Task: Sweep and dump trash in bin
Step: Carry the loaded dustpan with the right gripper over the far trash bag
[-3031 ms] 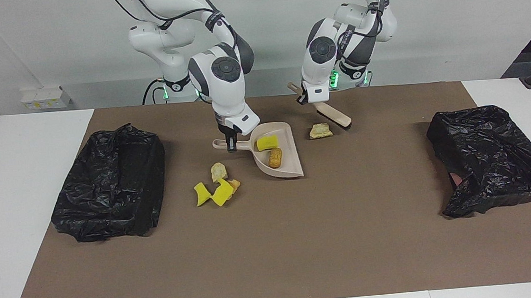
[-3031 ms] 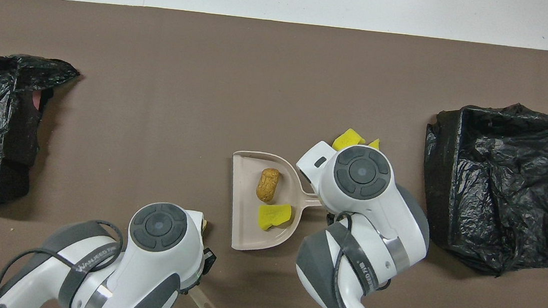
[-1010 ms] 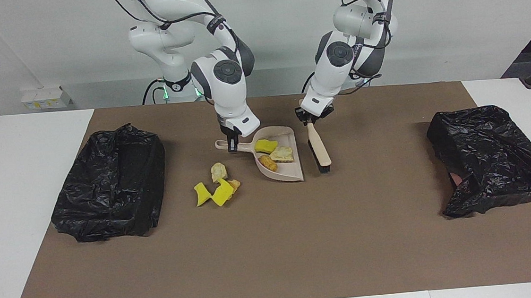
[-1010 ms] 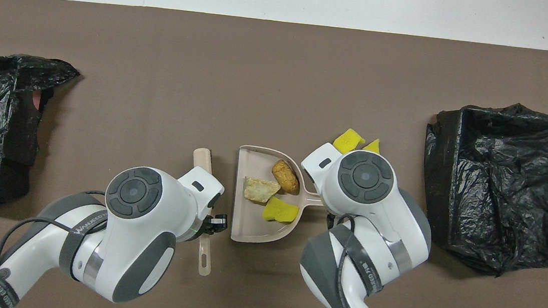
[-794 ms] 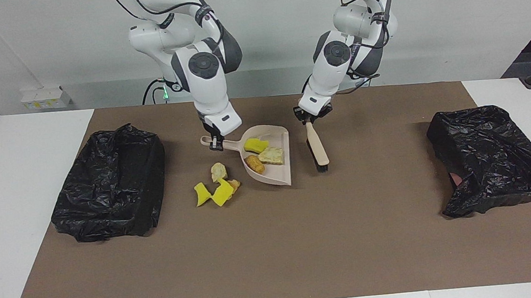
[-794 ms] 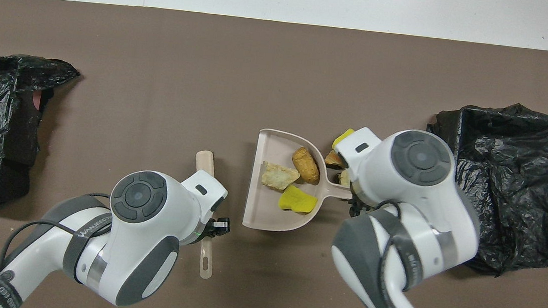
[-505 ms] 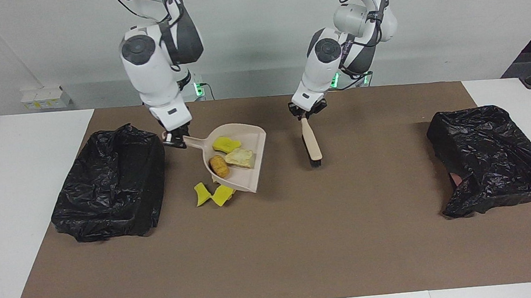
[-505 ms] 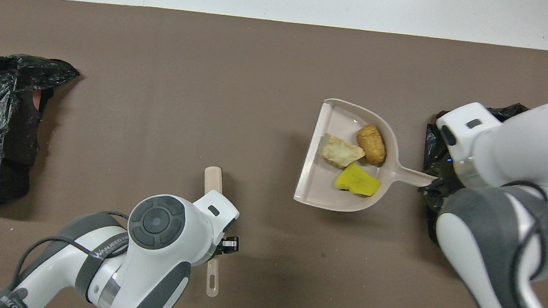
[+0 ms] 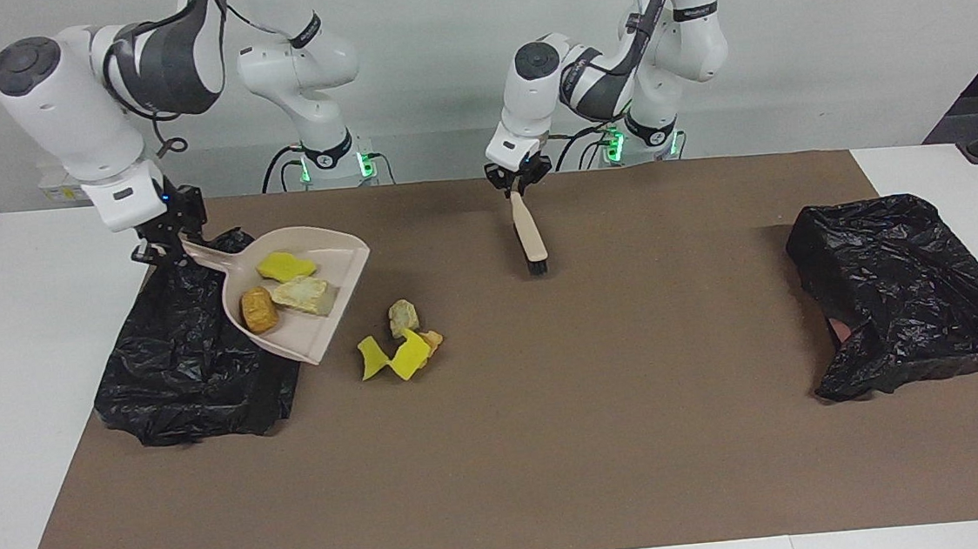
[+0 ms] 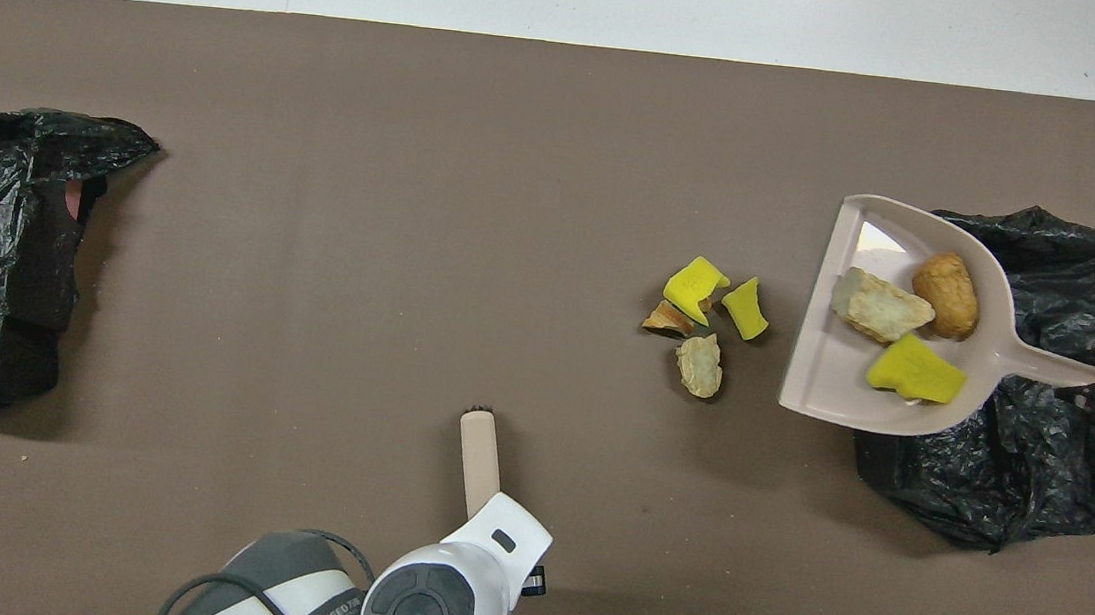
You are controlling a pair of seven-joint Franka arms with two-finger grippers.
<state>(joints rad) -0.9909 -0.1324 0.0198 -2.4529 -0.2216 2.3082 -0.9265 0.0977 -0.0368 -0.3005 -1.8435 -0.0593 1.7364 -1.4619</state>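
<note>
Trash: three pieces, a yellow sponge scrap (image 9: 285, 265), a pale bread lump (image 9: 303, 294) and a brown bread lump (image 9: 258, 309), lay in the dustpan (image 9: 319, 331); a loose cluster of scraps (image 9: 398, 338) lay on the mat beside the pan's lip.
Dustpan: raised, partly over the black bag-lined bin (image 9: 190, 359) at the right arm's end of the worktop.
Right gripper (image 9: 164, 244): clenched on the dustpan handle, above the bin.
Left gripper (image 9: 518, 181): clamped on the brush (image 9: 529, 235), held bristles-down over the mat.
Step in hand: judged as the dump; best to bring the lip fully over the bin's opening before tilting, so nothing spilled outside.
Surface: brown mat (image 9: 555, 444) on a white worktop (image 9: 15, 347); a second black bag (image 9: 901, 294) sat at the left arm's end.
Room: plain pale wall.
</note>
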